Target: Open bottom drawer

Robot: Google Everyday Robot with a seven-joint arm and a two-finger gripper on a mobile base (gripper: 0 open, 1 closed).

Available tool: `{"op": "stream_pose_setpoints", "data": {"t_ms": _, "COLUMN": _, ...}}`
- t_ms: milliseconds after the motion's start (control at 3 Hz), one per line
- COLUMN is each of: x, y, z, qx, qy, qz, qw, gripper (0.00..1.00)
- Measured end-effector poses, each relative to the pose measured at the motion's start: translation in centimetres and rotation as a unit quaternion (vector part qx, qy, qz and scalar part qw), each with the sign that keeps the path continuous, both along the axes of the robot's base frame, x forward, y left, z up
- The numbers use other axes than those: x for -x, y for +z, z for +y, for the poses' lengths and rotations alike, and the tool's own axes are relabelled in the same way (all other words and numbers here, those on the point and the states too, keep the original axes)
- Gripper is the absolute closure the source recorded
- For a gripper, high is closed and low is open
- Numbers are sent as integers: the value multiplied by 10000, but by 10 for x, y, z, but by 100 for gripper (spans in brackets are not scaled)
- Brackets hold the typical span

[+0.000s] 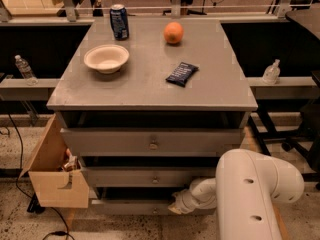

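The white arm comes in from the lower right. Its thick, rounded upper link [252, 194] fills that corner, and a slimmer forearm section [200, 194] reaches from it leftward and slightly down toward the foot of the grey cabinet [150, 91]. The gripper [176, 207] sits at the end of that forearm, low down, right against the front of the bottom drawer [130, 207]. From where I stand its tip is only a pale stub against the panel, and it is closed, but I cannot tell whether it is holding anything.

The bottom drawer is the lowest of the three, just above the speckled floor, with the slimmest grey front. Only the left and middle of the panel show, because the arm covers its right part. A dark gap runs along its top edge under the middle drawer [125, 176]. I can make out its small knob at the centre; the gripper tip sits just to the right of it. The middle drawer and the tall top drawer [110, 142] each show a small round knob at the centre.

On the cabinet top stand a blue can [119, 21], an orange [173, 33], a pale bowl [106, 58] and a dark snack packet [182, 74], all well apart. An open cardboard box [55, 184] leans against the cabinet's left side.
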State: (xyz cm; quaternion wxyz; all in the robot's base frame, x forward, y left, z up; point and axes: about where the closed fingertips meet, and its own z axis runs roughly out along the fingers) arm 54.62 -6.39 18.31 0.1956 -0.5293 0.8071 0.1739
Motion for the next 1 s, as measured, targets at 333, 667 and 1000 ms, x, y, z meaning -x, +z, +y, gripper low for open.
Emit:
{"op": "stream_pose_setpoints", "data": {"t_ms": 333, "x": 0, "y": 0, "z": 0, "qx": 0, "qy": 0, "qz": 0, "qw": 10000, "gripper": 100}}
{"op": "stream_pose_setpoints", "data": {"t_ms": 667, "x": 0, "y": 0, "z": 0, "qx": 0, "qy": -1, "qz": 0, "qw": 10000, "gripper": 100}}
{"op": "stream_pose_setpoints", "data": {"t_ms": 1000, "x": 0, "y": 0, "z": 0, "qx": 0, "qy": -1, "qz": 0, "qw": 10000, "gripper": 100}}
